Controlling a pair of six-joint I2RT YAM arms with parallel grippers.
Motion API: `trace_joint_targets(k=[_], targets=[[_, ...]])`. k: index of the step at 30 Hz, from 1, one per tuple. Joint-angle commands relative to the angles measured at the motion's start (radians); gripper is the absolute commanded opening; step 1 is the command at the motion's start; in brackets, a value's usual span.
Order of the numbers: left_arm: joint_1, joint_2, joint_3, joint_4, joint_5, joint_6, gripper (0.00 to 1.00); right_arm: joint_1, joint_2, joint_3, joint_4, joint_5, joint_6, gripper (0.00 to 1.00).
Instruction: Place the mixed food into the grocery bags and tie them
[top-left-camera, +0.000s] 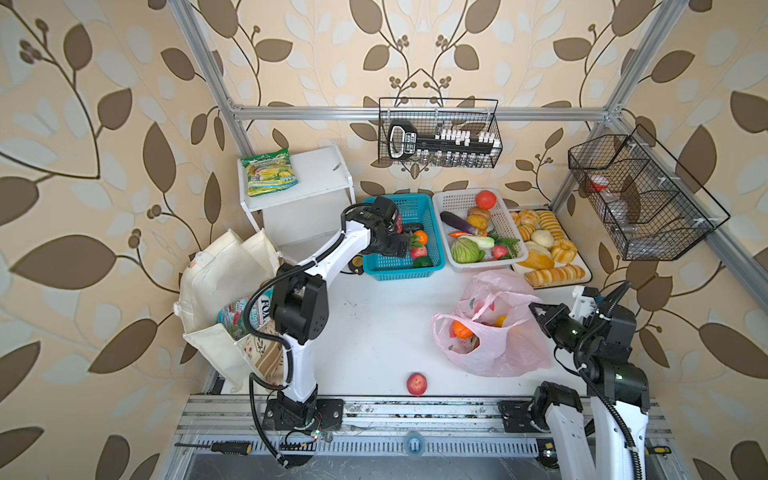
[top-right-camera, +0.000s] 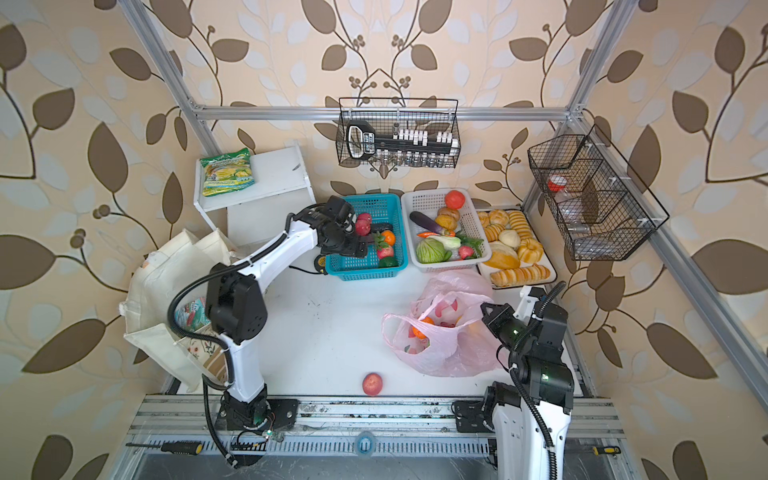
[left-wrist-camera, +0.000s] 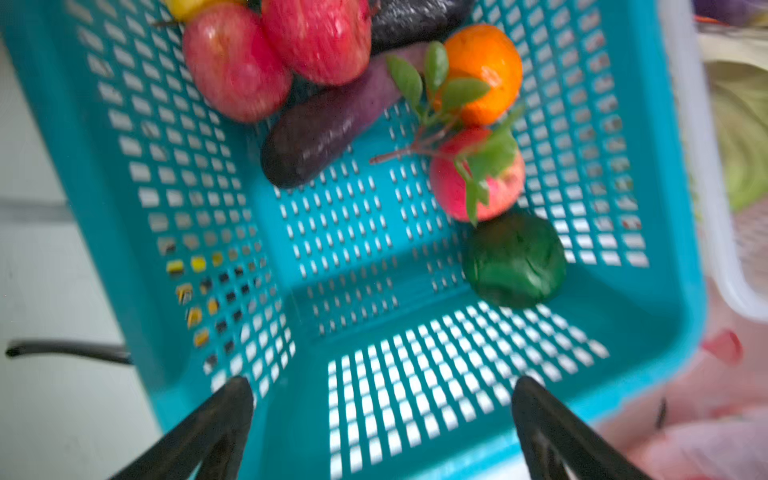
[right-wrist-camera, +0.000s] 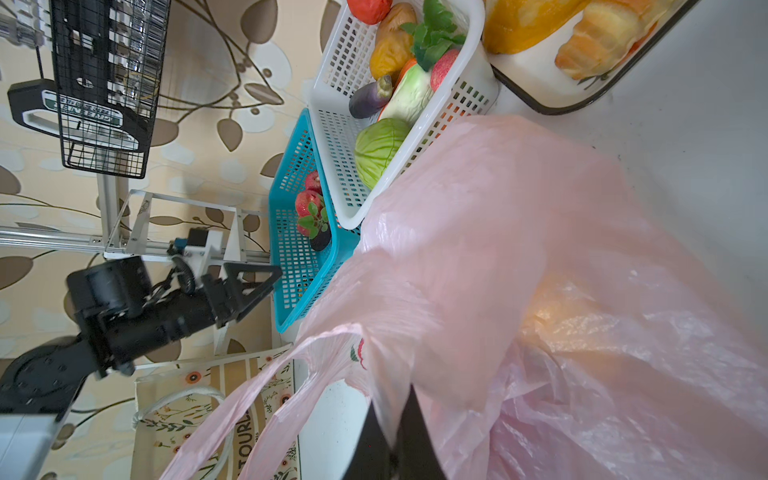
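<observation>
Left pincer (left-wrist-camera: 381, 382) held wide open above teal basket (left-wrist-camera: 415, 374), toy fruit (left-wrist-camera: 232, 66) clustered inside. Pink bag (right-wrist-camera: 498, 249) rim pinched by clenched right pincer (right-wrist-camera: 395, 411). Red apple at the table's front best straddled squarely before closing.

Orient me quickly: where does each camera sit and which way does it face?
Both top views: high over the front rail, looking down on the table; both arms show.
Left wrist: on the left arm, looking down into the teal basket; open left gripper shows.
Right wrist: on the right arm, facing across the pink bag toward the white basket; right gripper shut on it.
Shared: all views show the teal basket.
</observation>
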Motion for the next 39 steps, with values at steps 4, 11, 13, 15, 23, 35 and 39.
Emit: trace_joint_targets(k=[4,11,13,15,23,35,39], targets=[[-0.063,-0.432,-0.31,0.039,0.158,-0.009,0.96,0.007,0.005,-0.009,0.014,-0.013,0.005,0.0],[-0.289,-0.756,-0.774,0.125,0.212,-0.222,0.97,0.008,0.012,0.0,0.018,-0.003,-0.001,0.0],[-0.359,-0.808,-0.863,0.184,0.206,-0.268,0.99,0.008,0.016,0.003,0.021,0.001,-0.003,0.0],[-0.409,-0.813,-0.908,0.2,0.158,-0.291,0.99,0.008,0.021,0.008,0.024,-0.002,-0.003,0.0],[-0.572,-0.667,-0.945,0.269,0.106,-0.323,0.99,0.01,0.017,0.013,0.002,0.001,-0.01,0.0],[-0.739,-0.38,-0.851,0.276,0.025,-0.323,0.98,0.01,-0.006,-0.01,-0.013,0.005,-0.012,0.0],[-0.769,-0.308,-0.813,0.273,-0.02,-0.318,0.94,0.01,-0.012,-0.01,-0.021,0.004,-0.016,0.0]])
